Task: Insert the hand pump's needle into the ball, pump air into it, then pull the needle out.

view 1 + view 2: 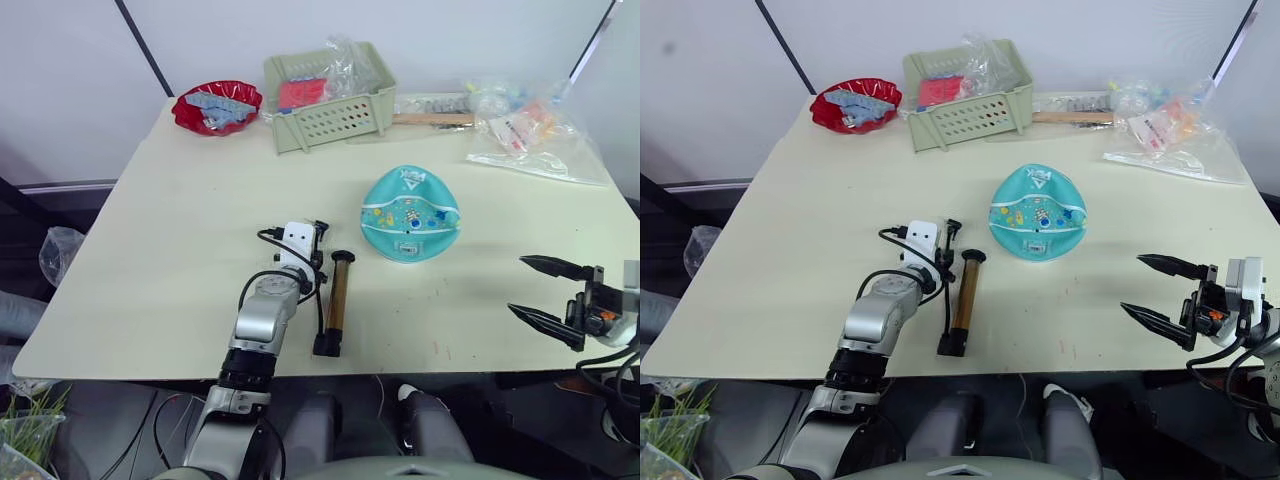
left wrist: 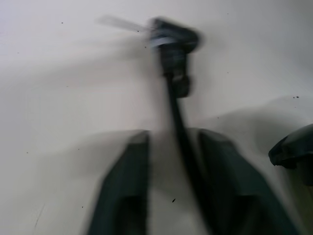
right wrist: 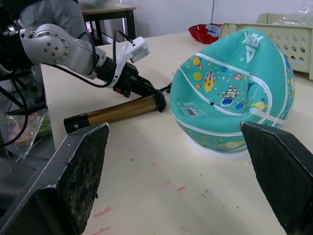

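Left side: left gripper (image 1: 318, 243) down at the table (image 1: 150, 260), just beside the upper end of the hand pump (image 1: 336, 303). Left wrist view: fingers (image 2: 128, 196) spread, thin black hose (image 2: 178, 122) running up between them; whether pinched or merely straddled, cannot tell. Beyond the fingertips, the black angled fitting with the needle (image 2: 122, 23) blurred, lying on or close over the table surface, not in anything.

Centre: hand pump flat on the table, bronze barrel pointing roughly toward the robot, black caps at both ends. Apart from it, to the right and further back, the ball (image 1: 410, 214), teal, visibly caved in and slack, resting on a white ring on the table. No needle in it as far as visible; valve location not made out.

Right side: right gripper (image 1: 545, 292) released, jaws wide apart, held at the near right edge of the table, well clear of the ball and touching nothing.

Assessment: no stage of the task completed. Needle pick-up apparently in hand; insertion, pumping and withdrawal all outstanding. Ball unsecured at present; likely to need steadying by the right gripper before insertion.
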### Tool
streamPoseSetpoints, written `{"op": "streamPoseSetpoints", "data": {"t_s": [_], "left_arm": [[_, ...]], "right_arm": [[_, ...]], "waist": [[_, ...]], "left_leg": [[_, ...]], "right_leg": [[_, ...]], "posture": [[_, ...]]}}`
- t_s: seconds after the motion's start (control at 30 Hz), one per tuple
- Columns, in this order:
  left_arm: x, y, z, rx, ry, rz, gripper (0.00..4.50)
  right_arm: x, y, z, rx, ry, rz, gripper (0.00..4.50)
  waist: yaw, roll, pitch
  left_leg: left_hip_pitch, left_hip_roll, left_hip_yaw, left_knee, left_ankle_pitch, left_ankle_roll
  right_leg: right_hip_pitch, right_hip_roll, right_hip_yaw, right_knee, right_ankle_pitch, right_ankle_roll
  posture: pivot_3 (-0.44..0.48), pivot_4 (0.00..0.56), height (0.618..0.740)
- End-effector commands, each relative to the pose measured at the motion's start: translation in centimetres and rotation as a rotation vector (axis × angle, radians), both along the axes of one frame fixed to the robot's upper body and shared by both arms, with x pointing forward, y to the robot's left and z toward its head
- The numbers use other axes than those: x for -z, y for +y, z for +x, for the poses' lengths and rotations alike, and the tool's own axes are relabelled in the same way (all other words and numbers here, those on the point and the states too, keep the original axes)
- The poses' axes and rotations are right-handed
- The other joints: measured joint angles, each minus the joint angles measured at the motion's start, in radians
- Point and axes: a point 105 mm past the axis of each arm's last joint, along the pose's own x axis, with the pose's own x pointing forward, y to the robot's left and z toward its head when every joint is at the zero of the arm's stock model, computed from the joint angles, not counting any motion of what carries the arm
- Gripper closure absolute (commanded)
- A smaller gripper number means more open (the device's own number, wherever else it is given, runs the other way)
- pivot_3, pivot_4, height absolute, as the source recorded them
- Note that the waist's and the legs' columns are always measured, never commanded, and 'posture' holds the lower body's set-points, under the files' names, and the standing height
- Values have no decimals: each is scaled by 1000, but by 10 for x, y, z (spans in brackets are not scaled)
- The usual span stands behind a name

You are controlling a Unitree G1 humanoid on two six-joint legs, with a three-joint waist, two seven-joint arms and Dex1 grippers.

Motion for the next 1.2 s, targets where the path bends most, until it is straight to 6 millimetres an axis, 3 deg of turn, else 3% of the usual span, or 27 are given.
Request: {"op": "streamPoseSetpoints", "data": {"t_s": [0.03,0.3,0.6,0.7,0.8,0.97,1.2], "left_arm": [[11,1,-5,6,45,15,4422],[8,10,-5,-6,28,21,4422],[-28,17,-4,92,-148,29,4422],[-54,18,-5,154,-266,-21,4422],[-77,17,-13,246,-386,-50,4422],[-89,18,-24,303,-441,-106,4422],[-99,0,-54,511,-489,-204,4422]], "right_arm": [[-5,-2,0,4,-37,-1,0],[-5,0,1,-7,-42,12,0],[-5,6,-5,-64,-13,42,0],[-6,10,-7,-79,-9,52,0],[-7,11,-6,-74,-11,62,0],[-6,14,-8,-66,21,61,0],[-17,28,-5,-44,28,113,0]], "waist": [[0,0,0],[-3,0,0],[-8,0,0],[-6,-1,0],[-5,-1,0],[-4,-1,0],[-3,-1,1]], "left_leg": [[0,0,0,0,0,0],[0,0,0,0,0,0],[0,1,0,0,0,0],[-1,1,0,0,0,0],[-1,1,0,0,0,0],[-1,1,0,0,0,0],[-1,1,0,0,0,0]], "right_leg": [[0,0,0,0,0,0],[0,0,0,0,0,0],[-1,0,0,0,0,0],[-1,0,0,0,0,0],[-1,-1,0,0,0,0],[-1,-2,0,-1,0,0],[-1,-1,0,-1,0,0]], "posture": [[0,150,740],[0,150,740],[0,150,740],[0,150,740],[0,150,740],[0,150,740],[0,150,740]]}}
